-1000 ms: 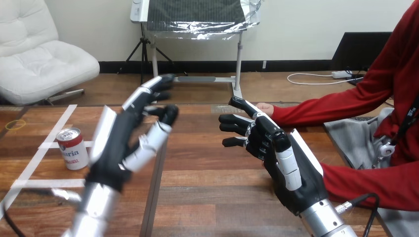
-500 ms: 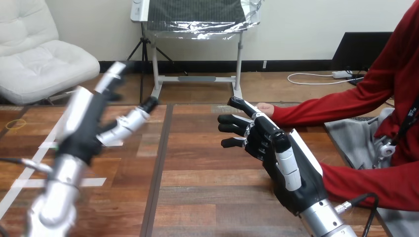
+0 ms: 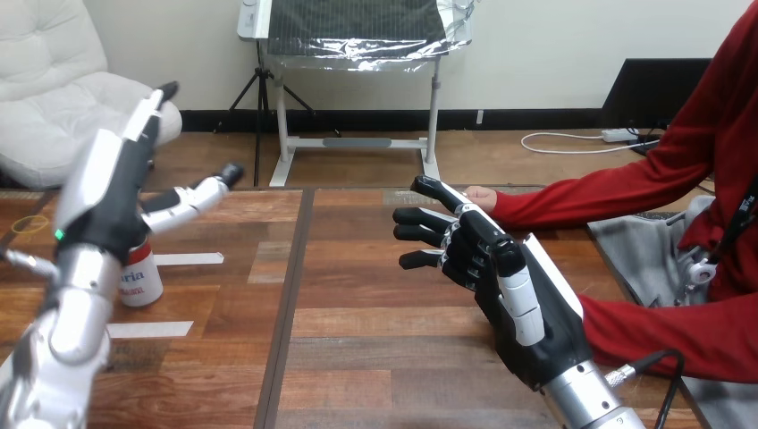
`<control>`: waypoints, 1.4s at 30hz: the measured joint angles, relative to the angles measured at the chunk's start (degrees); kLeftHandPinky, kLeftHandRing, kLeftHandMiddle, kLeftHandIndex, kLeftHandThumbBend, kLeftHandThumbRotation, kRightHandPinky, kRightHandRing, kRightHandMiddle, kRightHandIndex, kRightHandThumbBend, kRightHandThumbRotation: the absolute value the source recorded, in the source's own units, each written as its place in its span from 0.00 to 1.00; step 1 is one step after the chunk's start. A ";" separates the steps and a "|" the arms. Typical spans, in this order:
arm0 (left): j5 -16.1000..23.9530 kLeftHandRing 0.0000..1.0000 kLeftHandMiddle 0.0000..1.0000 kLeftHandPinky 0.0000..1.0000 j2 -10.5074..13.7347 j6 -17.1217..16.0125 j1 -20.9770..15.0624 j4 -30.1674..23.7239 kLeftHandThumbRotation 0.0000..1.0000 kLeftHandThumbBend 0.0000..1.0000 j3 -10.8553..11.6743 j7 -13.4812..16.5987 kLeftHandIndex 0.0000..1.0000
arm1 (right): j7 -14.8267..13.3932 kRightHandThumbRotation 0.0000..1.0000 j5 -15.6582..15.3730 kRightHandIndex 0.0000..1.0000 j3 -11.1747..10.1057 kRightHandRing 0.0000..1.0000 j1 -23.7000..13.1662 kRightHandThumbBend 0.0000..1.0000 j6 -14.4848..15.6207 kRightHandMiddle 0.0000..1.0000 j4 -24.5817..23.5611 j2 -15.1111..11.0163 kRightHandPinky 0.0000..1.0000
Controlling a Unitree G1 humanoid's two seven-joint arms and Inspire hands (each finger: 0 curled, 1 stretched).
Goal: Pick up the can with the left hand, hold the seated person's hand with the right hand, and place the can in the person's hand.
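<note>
The can (image 3: 143, 279) stood on the tabletop (image 3: 375, 353) at the far left. The left hand (image 3: 112, 192) was over it, fingers spread open. The right hand (image 3: 527, 304) was open and empty, near the person's hand (image 3: 480, 196).

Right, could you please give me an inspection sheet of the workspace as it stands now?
Surface: wooden table, bare wood across its middle.
Job's things: can upright at the left, partly behind the left forearm; person's hand at the table's far right.
Clutter: white tape strips near the can; small yellow loop at the far left.
Robot hands: left robot hand open, fingers straight, raised over the can, not closed on it; right robot hand open, holding nothing, close to the person's hand; contact cannot be told.
Cables: black cable at the right robot wrist; white cable on the floor by the power strip.
Surroundings: a person seated at the right side.
</note>
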 measured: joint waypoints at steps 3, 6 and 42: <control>1.00 0.96 0.98 0.84 0.65 0.48 -1.73 2.37 0.45 0.71 -0.35 0.45 0.96 | -0.01 1.00 0.00 0.90 0.00 0.80 0.00 0.92 0.00 0.80 0.00 0.02 0.69; 1.69 0.96 0.98 0.84 1.36 0.95 -3.49 4.88 0.45 0.72 -0.96 0.68 0.96 | -0.02 1.00 0.00 0.90 0.00 0.80 0.00 0.92 0.00 0.80 0.00 0.05 0.69; 10.16 0.94 0.94 0.94 2.83 8.70 -23.17 34.53 0.36 0.90 -11.09 2.27 0.93 | -0.01 1.00 0.39 0.91 0.02 0.80 0.01 0.91 1.25 0.80 -0.01 0.04 0.68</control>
